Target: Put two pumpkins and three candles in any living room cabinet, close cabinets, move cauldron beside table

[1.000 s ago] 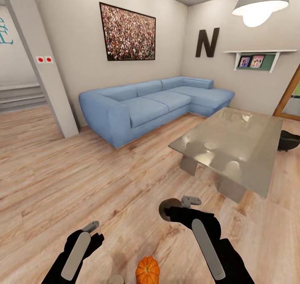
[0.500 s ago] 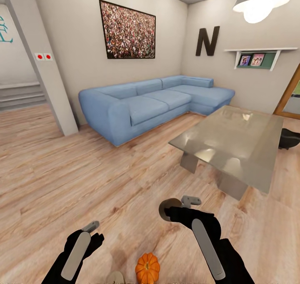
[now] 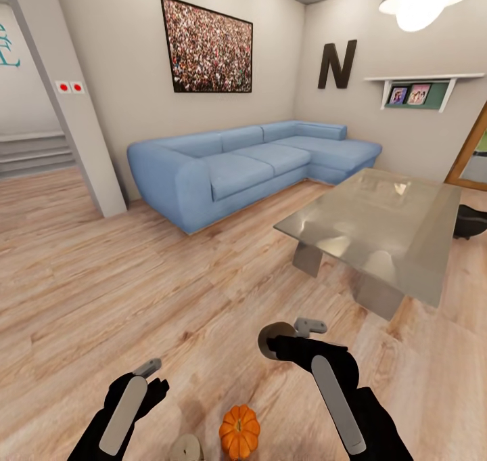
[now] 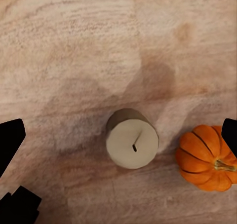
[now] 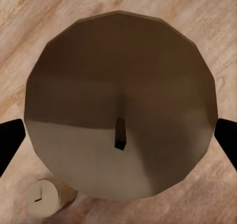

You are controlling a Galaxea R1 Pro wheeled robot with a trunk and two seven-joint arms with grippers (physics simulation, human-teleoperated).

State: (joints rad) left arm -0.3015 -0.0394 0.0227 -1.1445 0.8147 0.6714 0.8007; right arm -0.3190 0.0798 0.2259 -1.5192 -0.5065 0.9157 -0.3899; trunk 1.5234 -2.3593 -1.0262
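Presently right gripper (image 3: 276, 340) clamps a candle (image 5: 121, 130); left gripper (image 3: 150, 373) hangs, fingers apart, over a second candle (image 4: 132, 139) standing just beside a pumpkin (image 3: 239, 430) on the wood floor (image 3: 135, 292).

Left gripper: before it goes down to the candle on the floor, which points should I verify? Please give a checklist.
1. Left gripper open: ok.
2. Stubby grey-beige candle standing upright on the wooden floor, between the fingers: ok.
3. Bright-orange ribbed pumpkin apart from that candle: ok, though close to one finger.
4. Right gripper holding the second candle: ok.
5. Firmness of that hold: cannot tell.
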